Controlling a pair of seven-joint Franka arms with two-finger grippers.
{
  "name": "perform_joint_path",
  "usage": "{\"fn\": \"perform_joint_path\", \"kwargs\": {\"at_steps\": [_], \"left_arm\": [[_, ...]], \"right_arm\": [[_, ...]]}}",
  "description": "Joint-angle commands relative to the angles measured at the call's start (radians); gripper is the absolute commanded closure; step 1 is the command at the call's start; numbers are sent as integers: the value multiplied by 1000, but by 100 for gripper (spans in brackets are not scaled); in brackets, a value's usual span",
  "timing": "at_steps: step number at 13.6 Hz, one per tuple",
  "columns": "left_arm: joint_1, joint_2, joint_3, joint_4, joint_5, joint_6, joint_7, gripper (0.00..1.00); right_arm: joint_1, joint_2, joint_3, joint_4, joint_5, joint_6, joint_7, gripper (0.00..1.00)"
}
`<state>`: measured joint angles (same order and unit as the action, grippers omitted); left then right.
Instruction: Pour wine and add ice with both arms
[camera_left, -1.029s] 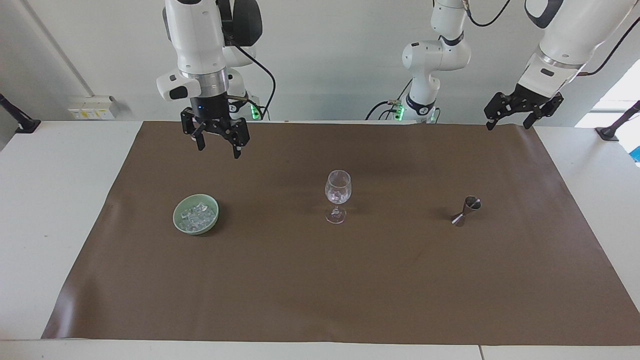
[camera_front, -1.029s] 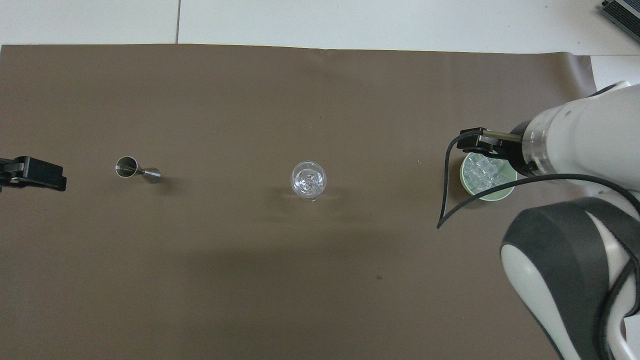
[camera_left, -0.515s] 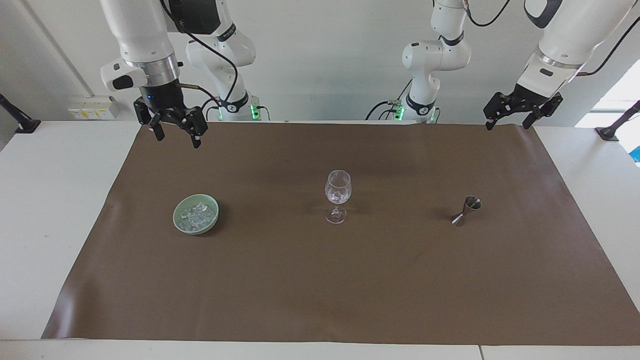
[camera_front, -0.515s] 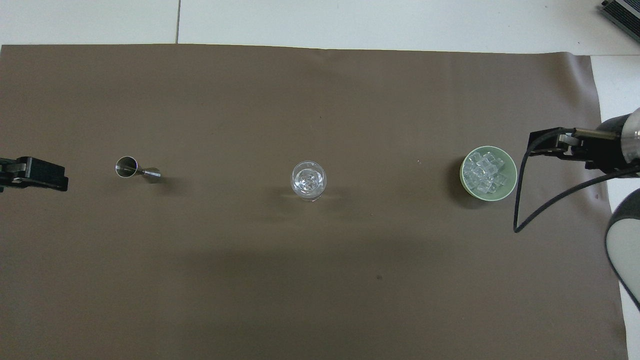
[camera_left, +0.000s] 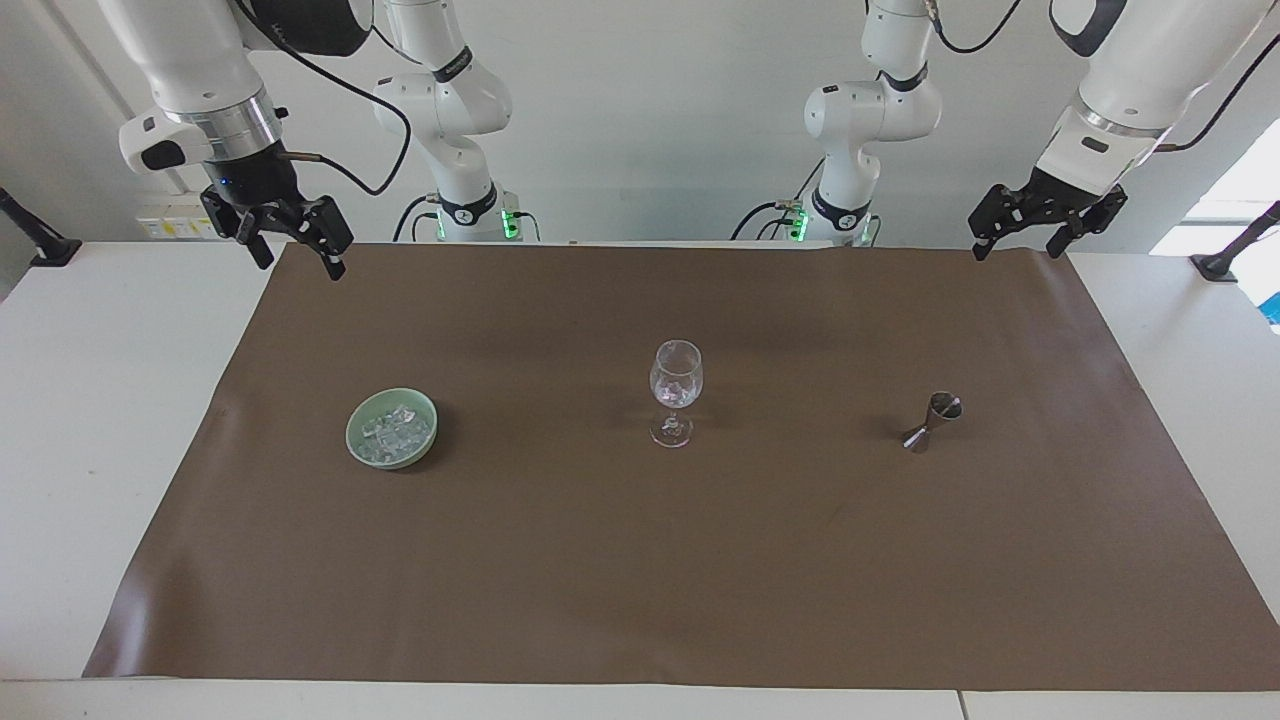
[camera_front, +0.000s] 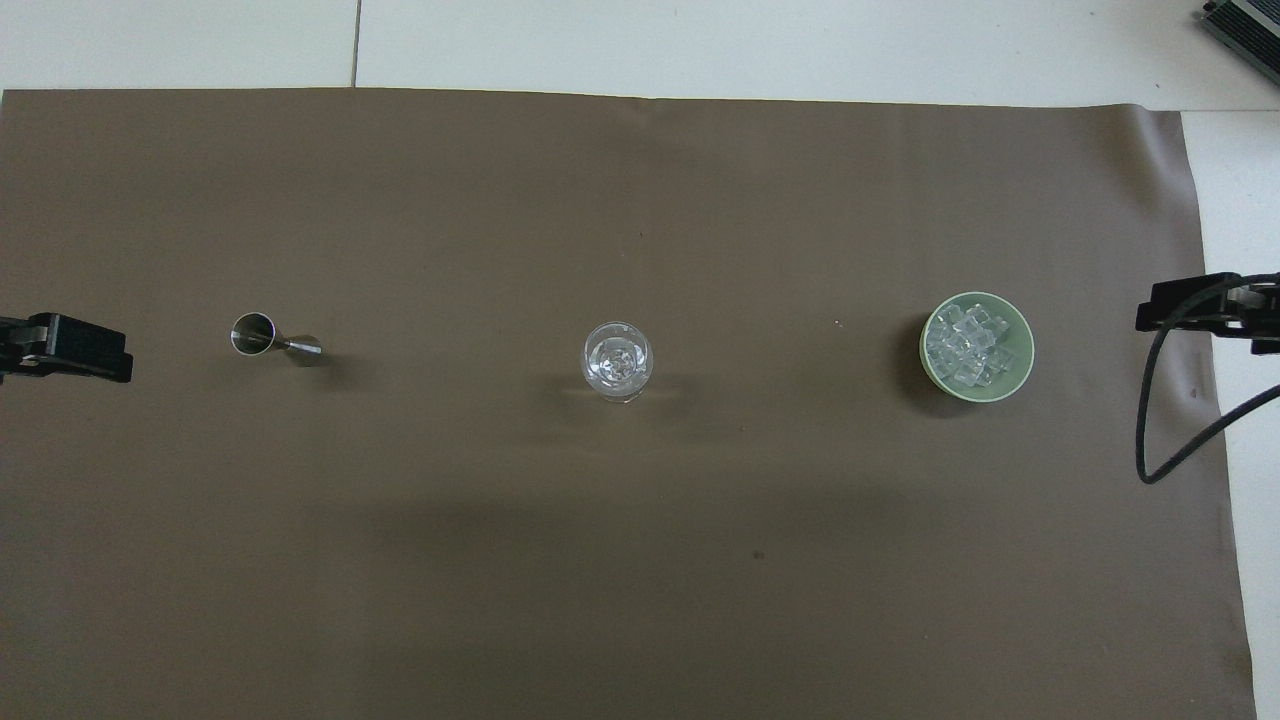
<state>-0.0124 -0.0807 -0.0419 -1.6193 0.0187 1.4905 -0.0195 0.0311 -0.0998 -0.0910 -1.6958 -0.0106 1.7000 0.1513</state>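
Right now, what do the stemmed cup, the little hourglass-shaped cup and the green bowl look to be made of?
Wine glass: clear glass, see-through with glints. Jigger: probably polished metal, grey and shiny. Green bowl: smooth, opaque, glossy; ceramic or plastic, can't tell.

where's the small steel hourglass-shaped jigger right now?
The steel hourglass-shaped jigger stands on the brown mat toward the left arm's end of the table, in line with the clear stemmed wine glass at the middle.

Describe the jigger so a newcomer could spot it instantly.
Start from the brown mat covering the table; three things stand in a row across its middle. The jigger is the one at the left arm's end, beside the wine glass. It is the only metal piece: a small, upright, double-cone measure.
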Motion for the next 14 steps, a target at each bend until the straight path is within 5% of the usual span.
{"fn": "perform_joint_path", "kwargs": {"at_steps": [1, 8, 14], "left_arm": [[6, -30, -3, -31, 10, -6, 0, 0], [8, -30, -3, -31, 10, -6, 0, 0], [8, -30, -3, -31, 10, -6, 0, 0]], "right_arm": [[-16, 17, 10, 35, 17, -13, -21, 0], [-3, -8, 14, -2, 14, -37, -21, 0], [-3, -20, 19, 44, 34, -178, -21, 0]]}}
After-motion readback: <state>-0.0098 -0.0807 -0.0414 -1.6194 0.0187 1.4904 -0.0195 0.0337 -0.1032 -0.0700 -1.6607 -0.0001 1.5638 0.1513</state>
